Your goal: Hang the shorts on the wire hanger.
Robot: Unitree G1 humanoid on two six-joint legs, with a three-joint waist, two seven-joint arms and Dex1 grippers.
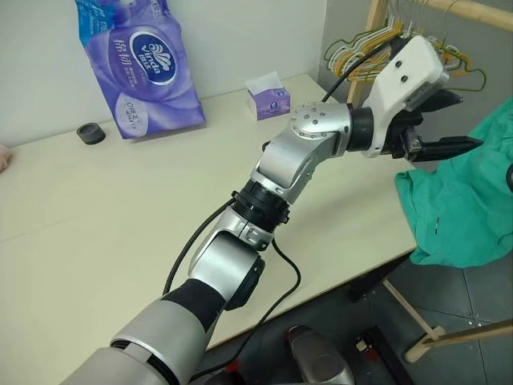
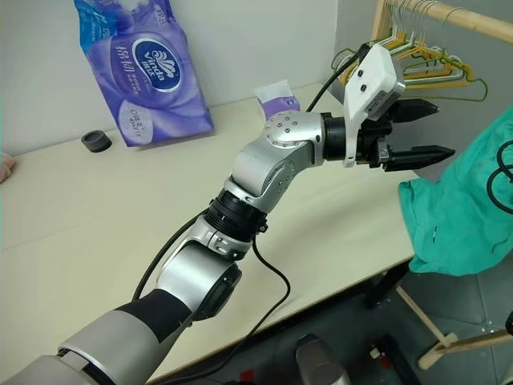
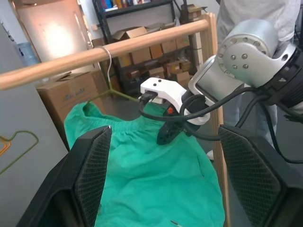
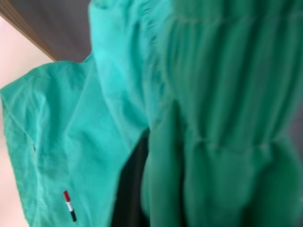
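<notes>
Cream table (image 1: pixel 120 208) fills the left and middle of the head views, with a purple tissue pack (image 1: pixel 140 60) at the upper left, a small tissue box (image 1: pixel 268 95) behind, and a wooden rail (image 2: pixel 449 18) with bunched hangers (image 2: pixel 425 56) at the upper right. The shorts (image 1: pixel 457 200) hang at the right edge of the frame, their lower part draped over the table corner. In the left wrist view they hang below the rail, and an olive wire (image 3: pixel 120 94) comes out from behind their top edge, probably the hanger; whether the waistband already sits on it, one cannot tell.

The left gripper (image 2: pixel 421 132) hovers just beside the cloth with its fingers spread wide and empty. The right gripper (image 3: pixel 165 135) rests at the waistband; whether its jaws clamp the cloth cannot be told.

The step seems to be settling the shorts on the hanger. To do it well, the right gripper should let go only when the waistband is carried by the wire, and the left should stay close to catch a slipping edge, because thin fabric slides easily.
</notes>
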